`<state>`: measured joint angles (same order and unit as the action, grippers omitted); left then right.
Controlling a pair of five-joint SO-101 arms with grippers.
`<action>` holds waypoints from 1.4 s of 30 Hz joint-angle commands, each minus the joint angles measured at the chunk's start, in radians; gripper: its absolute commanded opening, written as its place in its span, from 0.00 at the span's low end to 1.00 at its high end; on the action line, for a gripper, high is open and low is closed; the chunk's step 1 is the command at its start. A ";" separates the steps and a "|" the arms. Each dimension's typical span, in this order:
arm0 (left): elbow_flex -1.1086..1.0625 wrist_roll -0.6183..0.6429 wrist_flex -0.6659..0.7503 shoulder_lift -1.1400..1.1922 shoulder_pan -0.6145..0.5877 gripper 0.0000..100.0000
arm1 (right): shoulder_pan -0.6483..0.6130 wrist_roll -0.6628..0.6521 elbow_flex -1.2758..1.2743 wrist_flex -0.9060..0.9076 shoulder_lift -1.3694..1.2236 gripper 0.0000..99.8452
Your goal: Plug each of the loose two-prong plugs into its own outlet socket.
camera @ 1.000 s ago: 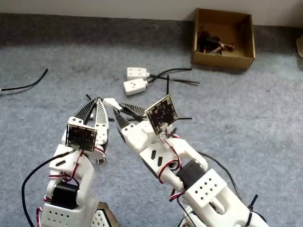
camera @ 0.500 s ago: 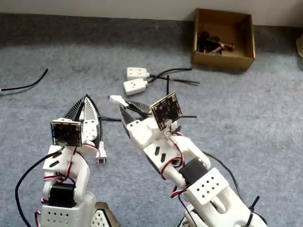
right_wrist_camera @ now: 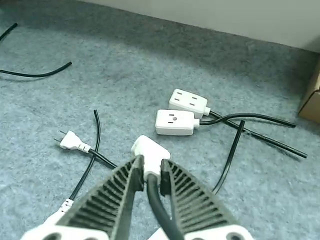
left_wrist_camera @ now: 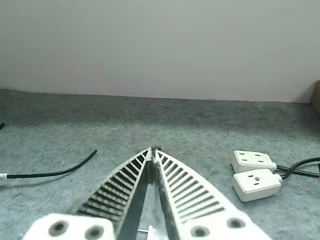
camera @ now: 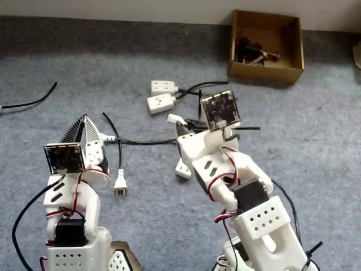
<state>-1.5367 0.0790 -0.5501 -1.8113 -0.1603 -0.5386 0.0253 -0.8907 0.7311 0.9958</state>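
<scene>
A grey carpet (camera: 293, 141) is seen under two white arms. A cardboard box (camera: 265, 70) is set at the far right, with small parts lying in it. Two white sockets are laid close side by side in the middle, the far socket (right_wrist_camera: 188, 100) and the near socket (right_wrist_camera: 174, 122), each with a black cord leading away. The right gripper (right_wrist_camera: 151, 165) is clamped on a white plug (right_wrist_camera: 150, 150), whose black cord is passed back between the fingers. This plug is held near the near socket but apart from it. The left gripper (left_wrist_camera: 152, 150) is pressed closed at the tips with nothing held. A second plug (right_wrist_camera: 70, 141) and a third plug (camera: 119, 183) are left lying on the carpet beside the left arm.
</scene>
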 commanded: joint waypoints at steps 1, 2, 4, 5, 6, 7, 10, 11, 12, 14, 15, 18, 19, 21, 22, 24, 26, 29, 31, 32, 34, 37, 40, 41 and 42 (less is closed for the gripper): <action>0.019 0.012 0.017 -0.015 -0.042 0.01 | 0.025 -0.011 0.120 0.096 0.005 0.01; 0.018 0.012 0.015 -0.015 -0.053 0.01 | 0.031 -0.011 0.137 0.122 0.005 0.01; 0.007 0.014 0.012 -0.015 -0.071 0.01 | 0.050 -0.011 0.179 0.182 0.005 0.01; -0.001 0.014 0.009 -0.015 -0.074 0.01 | 0.061 -0.011 0.200 0.213 0.004 0.01; -0.005 0.014 0.009 -0.015 -0.074 0.01 | 0.071 -0.011 0.222 0.245 0.004 0.01; -0.012 0.014 0.008 -0.015 -0.074 0.01 | 0.082 -0.011 0.243 0.275 0.004 0.01; -0.018 0.014 0.009 -0.015 -0.074 0.01 | 0.105 -0.011 0.309 0.364 -0.025 0.01; -0.018 0.014 0.009 -0.015 -0.074 0.01 | 0.111 -0.011 0.334 0.392 -0.050 0.01; -0.018 0.014 0.009 -0.015 -0.074 0.01 | 0.117 -0.011 0.360 0.423 -0.081 0.01; -0.018 0.014 0.009 -0.015 -0.074 0.01 | 0.133 -0.006 0.418 0.478 -0.145 0.01; -0.018 0.012 0.009 -0.015 -0.074 0.01 | 0.139 -0.005 0.446 0.501 -0.174 0.01; -0.015 0.009 0.009 -0.015 -0.076 0.01 | 0.139 0.002 0.506 0.558 -0.242 0.01; -0.013 0.009 0.009 -0.015 -0.087 0.01 | 0.137 0.018 0.518 0.570 -0.262 0.01; -0.010 0.012 0.011 -0.015 -0.125 0.01 | 0.137 0.040 0.530 0.575 -0.292 0.01; -0.010 0.012 0.011 -0.015 -0.147 0.01 | 0.137 0.040 0.532 0.575 -0.306 0.01; -0.013 0.014 0.009 -0.015 -0.185 0.01 | 0.137 0.044 0.530 0.568 -0.331 0.01; -0.019 0.014 0.009 -0.015 -0.223 0.01 | 0.136 0.044 0.530 0.567 -0.358 0.01; -0.021 0.014 -0.006 -0.013 -0.285 0.01 | 0.136 0.044 0.530 0.565 -0.406 0.01; -0.018 0.014 -0.020 -0.013 -0.309 0.01 | 0.136 0.044 0.530 0.565 -0.440 0.01; -0.019 0.014 -0.020 -0.013 -0.321 0.01 | 0.136 0.046 0.532 0.564 -0.455 0.01; -0.019 0.014 -0.020 -0.013 -0.346 0.01 | 0.136 0.046 0.530 0.539 -0.478 0.01; -0.021 0.014 -0.020 -0.013 -0.401 0.01 | 0.136 0.106 0.529 0.503 -0.515 0.01; -0.050 0.014 -0.018 -0.013 -0.458 0.01 | 0.136 0.127 0.529 0.490 -0.549 0.01; -0.064 0.014 -0.017 -0.013 -0.473 0.01 | 0.136 0.127 0.532 0.489 -0.558 0.01; -0.070 0.014 -0.015 -0.013 -0.489 0.01 | 0.136 0.127 0.533 0.489 -0.567 0.01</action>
<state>-1.6057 0.0790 -0.5669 -1.8113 -0.6038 -0.4112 0.1373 -0.4181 1.2497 0.4327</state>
